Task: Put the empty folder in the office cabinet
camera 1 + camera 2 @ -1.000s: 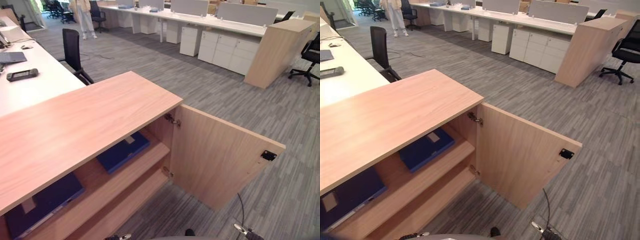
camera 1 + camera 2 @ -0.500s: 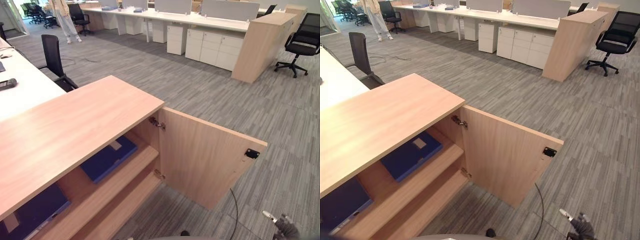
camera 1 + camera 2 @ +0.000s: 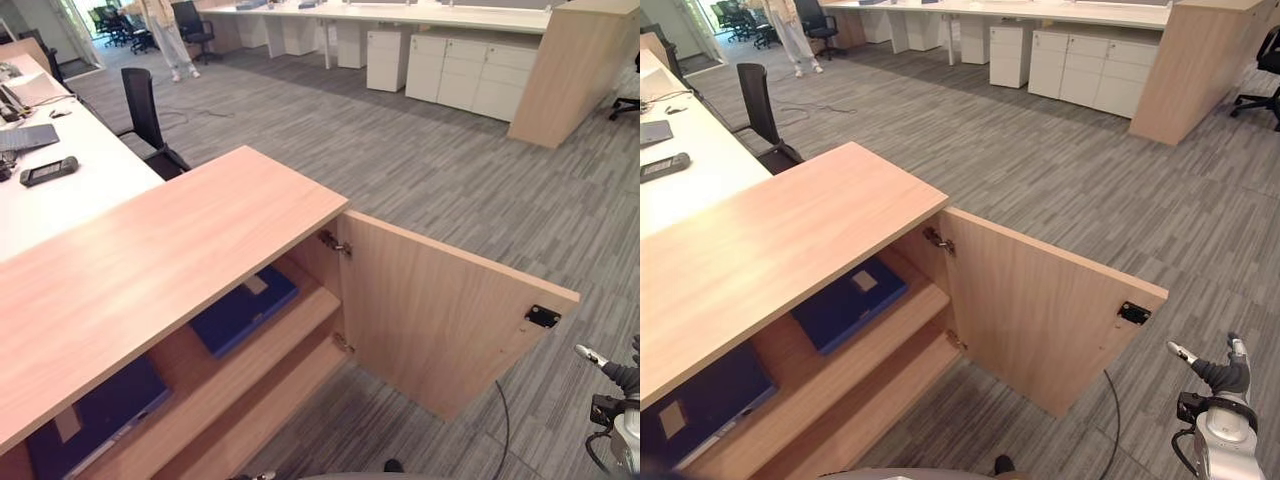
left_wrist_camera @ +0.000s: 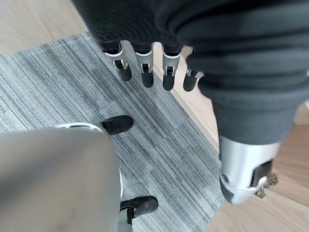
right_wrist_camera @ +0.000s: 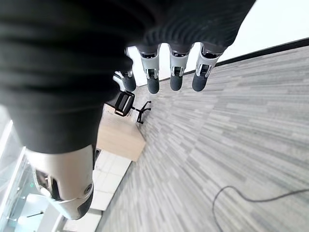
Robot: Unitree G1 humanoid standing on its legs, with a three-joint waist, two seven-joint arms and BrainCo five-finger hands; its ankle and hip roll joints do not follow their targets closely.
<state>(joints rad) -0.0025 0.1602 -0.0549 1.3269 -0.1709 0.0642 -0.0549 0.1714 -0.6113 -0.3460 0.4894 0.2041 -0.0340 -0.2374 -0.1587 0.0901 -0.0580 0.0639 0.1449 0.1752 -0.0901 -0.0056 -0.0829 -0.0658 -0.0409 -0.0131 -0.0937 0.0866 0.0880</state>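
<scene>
My right hand (image 3: pixel 1225 378) sits at about 4 o'clock in the head views, raised beside the free edge of the open cabinet door (image 3: pixel 1040 315). In its own wrist view the fingers (image 5: pixel 175 72) hang straight and relaxed over grey carpet, holding nothing. My left hand (image 4: pixel 145 53) is likewise slack in its wrist view, fingers extended above the carpet (image 4: pixel 72 92) by the cabinet's foot, empty too.

From the right hand, the door's outer edge lies toward 10 o'clock, just beside it, with a small black catch plate (image 3: pixel 1133 313) near its top corner. Beyond the door, further toward 9 o'clock, the office cabinet (image 3: pixel 170 260) stands open. On its upper shelf (image 3: pixel 290 325) a blue folder (image 3: pixel 243 308) lies flat, its long axis running from 8 to 2 o'clock, along the shelf. A second blue folder (image 3: pixel 95 420) lies flat on the same shelf at 7 o'clock, well apart from the first.

I judge the folder to be already placed, so what remains is closing the door. The right hand is clearly the nearer one, and I would push toward 9 o'clock to swing it home.
</scene>
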